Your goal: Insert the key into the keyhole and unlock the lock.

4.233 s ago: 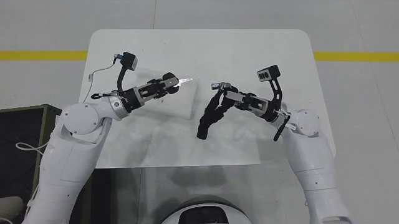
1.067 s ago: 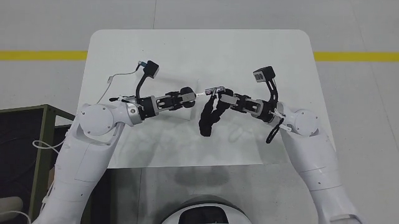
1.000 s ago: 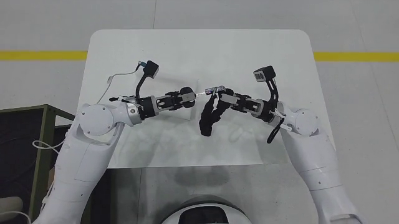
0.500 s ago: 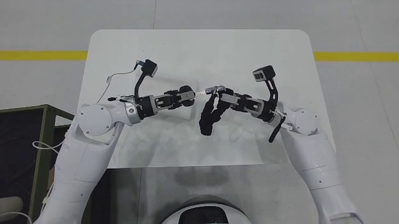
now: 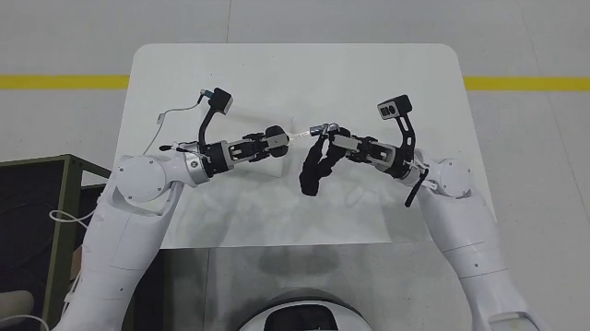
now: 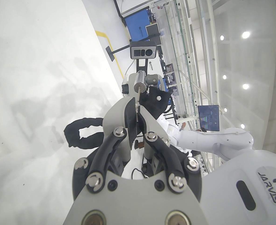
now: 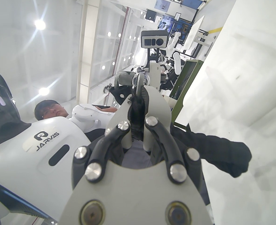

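My left gripper (image 5: 279,137) (image 6: 137,106) is shut on a small silver key (image 5: 297,135) (image 6: 137,108) held above the white table (image 5: 387,82). The key's blade points at the lock (image 5: 320,129) (image 6: 139,85), a silver cylinder, and its tip sits at the keyhole. My right gripper (image 5: 336,138) (image 7: 138,94) faces the left one and is shut on the lock (image 7: 138,80). A black strap (image 5: 315,171) (image 6: 85,136) (image 7: 222,153) hangs from the lock above the tabletop.
Both grippers meet over the table's middle, with bare white surface all around them. A dark green bin (image 5: 37,202) stands on the floor past the table's left edge. A yellow line (image 5: 64,81) crosses the floor behind.
Over four seconds both arms closed in until key and lock met. In the last half second the right gripper shifted slightly right with the lock, swinging the strap along.
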Controlling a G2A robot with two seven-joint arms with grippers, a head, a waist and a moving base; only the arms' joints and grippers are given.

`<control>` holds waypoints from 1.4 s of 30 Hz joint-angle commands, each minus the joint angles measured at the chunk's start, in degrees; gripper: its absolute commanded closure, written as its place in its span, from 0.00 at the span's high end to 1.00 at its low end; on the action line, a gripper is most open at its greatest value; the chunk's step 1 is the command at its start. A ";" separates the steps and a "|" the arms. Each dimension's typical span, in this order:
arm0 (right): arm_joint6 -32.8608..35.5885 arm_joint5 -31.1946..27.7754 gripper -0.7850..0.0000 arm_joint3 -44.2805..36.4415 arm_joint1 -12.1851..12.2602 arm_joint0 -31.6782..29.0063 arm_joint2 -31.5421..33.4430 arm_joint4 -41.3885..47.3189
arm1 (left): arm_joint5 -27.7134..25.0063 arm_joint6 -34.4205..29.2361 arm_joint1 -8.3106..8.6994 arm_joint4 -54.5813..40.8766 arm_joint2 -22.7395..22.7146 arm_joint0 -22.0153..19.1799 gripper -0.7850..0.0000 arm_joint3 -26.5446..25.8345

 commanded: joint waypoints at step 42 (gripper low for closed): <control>0.73 0.59 0.00 -0.54 0.39 -0.38 -1.40 0.64 | -1.09 -0.31 -0.91 -0.04 -0.76 0.83 0.00 -1.13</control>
